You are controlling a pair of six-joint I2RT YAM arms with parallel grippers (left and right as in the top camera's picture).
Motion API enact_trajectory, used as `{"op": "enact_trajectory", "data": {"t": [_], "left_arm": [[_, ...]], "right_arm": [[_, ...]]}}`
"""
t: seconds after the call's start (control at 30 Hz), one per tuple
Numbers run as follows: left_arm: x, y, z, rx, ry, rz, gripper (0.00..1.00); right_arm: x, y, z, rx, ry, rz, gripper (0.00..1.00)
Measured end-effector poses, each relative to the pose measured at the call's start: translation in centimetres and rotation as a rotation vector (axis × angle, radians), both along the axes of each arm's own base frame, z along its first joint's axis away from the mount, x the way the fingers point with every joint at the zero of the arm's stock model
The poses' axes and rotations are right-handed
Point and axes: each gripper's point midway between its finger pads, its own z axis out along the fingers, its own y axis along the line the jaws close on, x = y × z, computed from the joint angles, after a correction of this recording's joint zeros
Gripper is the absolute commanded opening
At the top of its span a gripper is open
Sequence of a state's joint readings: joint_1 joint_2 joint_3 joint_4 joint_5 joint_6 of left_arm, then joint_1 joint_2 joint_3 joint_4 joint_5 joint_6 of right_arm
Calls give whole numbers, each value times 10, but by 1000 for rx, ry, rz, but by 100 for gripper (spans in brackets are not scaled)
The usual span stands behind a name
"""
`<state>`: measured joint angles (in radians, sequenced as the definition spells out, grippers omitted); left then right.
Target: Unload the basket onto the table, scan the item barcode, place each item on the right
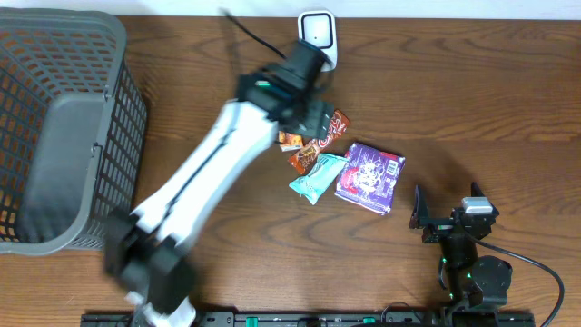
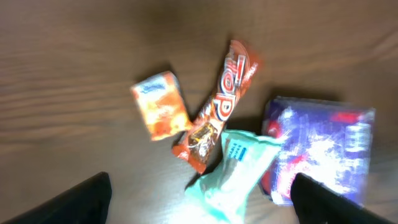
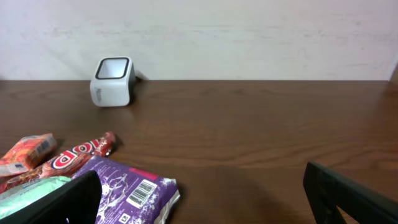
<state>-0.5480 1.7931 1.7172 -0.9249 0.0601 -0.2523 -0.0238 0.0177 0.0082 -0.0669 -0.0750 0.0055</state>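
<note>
Several snack packets lie together mid-table: a small orange packet [image 2: 160, 106], a red candy bar [image 2: 221, 102], a teal packet [image 2: 239, 174] and a purple packet [image 2: 323, 149]. My left gripper [image 2: 202, 208] hangs open well above them with nothing between its fingers; in the overhead view the left gripper [image 1: 316, 116] covers part of the red bar [image 1: 304, 160]. A white barcode scanner [image 1: 317, 32] stands at the table's far edge. The purple packet [image 3: 127, 190] shows a barcode [image 3: 142, 191] on its upper face. My right gripper [image 3: 202, 202] rests open to the right of the packets.
A large grey mesh basket [image 1: 54, 136] fills the left side of the table. The left arm [image 1: 209, 173] stretches diagonally from the front edge to the packets. A black cable runs up from the left arm's wrist.
</note>
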Motion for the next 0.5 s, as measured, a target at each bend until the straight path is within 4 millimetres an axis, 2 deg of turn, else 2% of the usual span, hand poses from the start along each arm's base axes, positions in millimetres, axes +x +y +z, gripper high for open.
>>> {"op": "enact_trajectory", "data": {"t": [0.03, 0.1, 0.17, 0.27, 0.37, 0.5], "left_arm": [[-3, 13, 25, -22, -39, 25, 95], [-15, 46, 62, -32, -79, 80, 96], [-33, 82, 85, -17, -90, 149, 98], [-70, 131, 92, 42, -19, 238, 98], [-96, 152, 87, 89, 62, 271, 98], [-114, 162, 76, 130, 149, 281, 98]], "right_arm": [[0, 0, 0, 0, 0, 0, 99], [0, 0, 0, 0, 0, 0, 99], [0, 0, 0, 0, 0, 0, 99], [0, 0, 0, 0, 0, 0, 99], [0, 0, 0, 0, 0, 0, 99], [0, 0, 0, 0, 0, 0, 99]]}}
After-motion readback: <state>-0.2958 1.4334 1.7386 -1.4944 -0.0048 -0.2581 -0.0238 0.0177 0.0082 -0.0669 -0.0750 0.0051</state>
